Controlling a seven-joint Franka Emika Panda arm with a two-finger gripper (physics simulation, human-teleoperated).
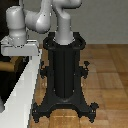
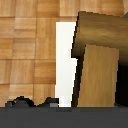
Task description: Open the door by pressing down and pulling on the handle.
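We've got the grey-white tool (image 1: 20, 48) parked at 9 o'clock of the black pedestal (image 1: 64, 70), right over the brass-brown lever handle (image 2: 97, 55) so it can press down. Can't tell if its jaws are open. The dark door (image 1: 9, 65) barely shows.

So the whole setup sits on a wooden parquet floor (image 1: 110, 75), light brown square tiles. The black robot pedestal (image 1: 64, 75) stands right on it, dead center in the exterior view, with its splayed feet spreading out toward 5 and 7 o'clock. A white frame (image 1: 22, 90) runs diagonally at about 8 o'clock.
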